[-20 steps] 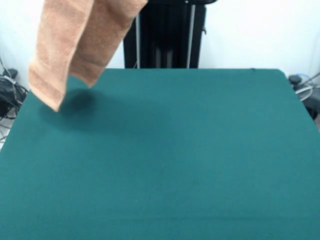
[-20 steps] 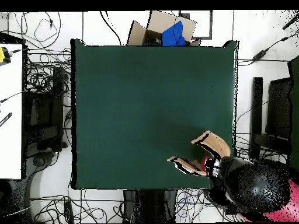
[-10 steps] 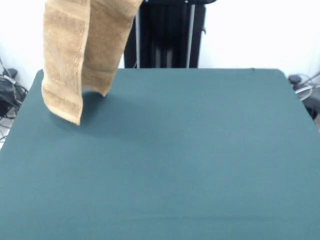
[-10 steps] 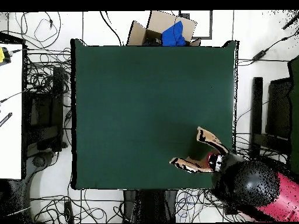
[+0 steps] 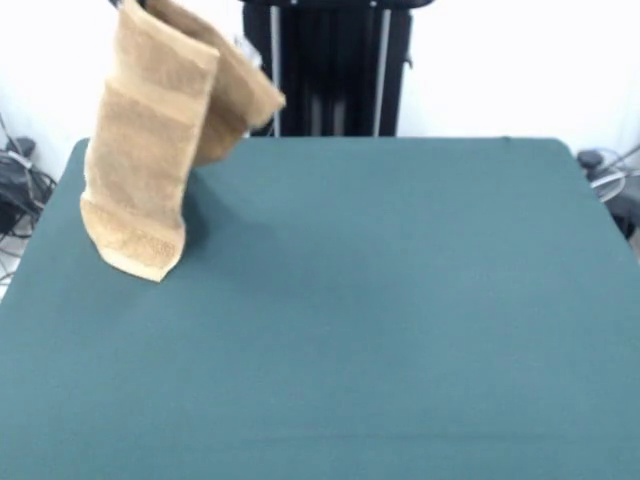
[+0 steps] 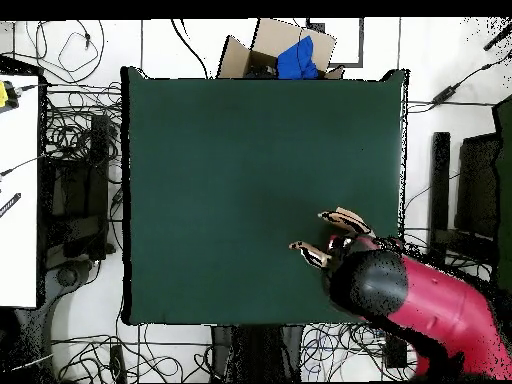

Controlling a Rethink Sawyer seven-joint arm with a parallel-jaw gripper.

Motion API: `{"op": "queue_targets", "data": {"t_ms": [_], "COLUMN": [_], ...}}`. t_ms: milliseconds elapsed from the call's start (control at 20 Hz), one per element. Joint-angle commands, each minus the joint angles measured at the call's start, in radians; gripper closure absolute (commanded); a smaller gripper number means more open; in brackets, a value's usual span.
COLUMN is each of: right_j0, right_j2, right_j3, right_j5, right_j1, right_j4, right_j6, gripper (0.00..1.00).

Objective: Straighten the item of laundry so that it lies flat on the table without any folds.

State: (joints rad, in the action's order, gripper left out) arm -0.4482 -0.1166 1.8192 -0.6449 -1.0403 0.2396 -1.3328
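The item of laundry, a peach-orange towel, hangs doubled over from the top edge of the front view, above the far left corner of the green table. Its lower end reaches down to the cloth or just above it; a shorter flap sticks out to the right. From overhead only narrow strips of the towel show beside the red and black arm, near the table's lower right corner. The arm's end covers the gripper, which holds the towel up from above.
A black pedestal stands behind the table's far edge. A cardboard box with something blue sits beyond the opposite edge in the overhead view. Cables lie all around, and a white desk stands at the left.
The arm has swung in over the table's corner. The towel has come down, its lower end sinking from mid-air toward the cloth, and it now hangs more bunched.
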Motion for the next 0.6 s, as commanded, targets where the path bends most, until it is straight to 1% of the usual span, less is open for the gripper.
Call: {"op": "queue_targets", "data": {"t_ms": [50,200,500,600], "right_j0": [0.069,0.098,0.146,0.188], "right_j2": [-0.004,-0.02,-0.037,-0.042], "right_j3": [0.104,0.109,0.111,0.123], "right_j5": [0.097,0.128,0.124,0.115], "right_j1": [0.124,0.155,0.176,0.181], "right_j4": [0.016,-0.01,-0.058,-0.1], "right_j6": [-0.28,-0.307,-0.335,-0.375], "gripper": [1.0,1.0,1.0,1.0]}}
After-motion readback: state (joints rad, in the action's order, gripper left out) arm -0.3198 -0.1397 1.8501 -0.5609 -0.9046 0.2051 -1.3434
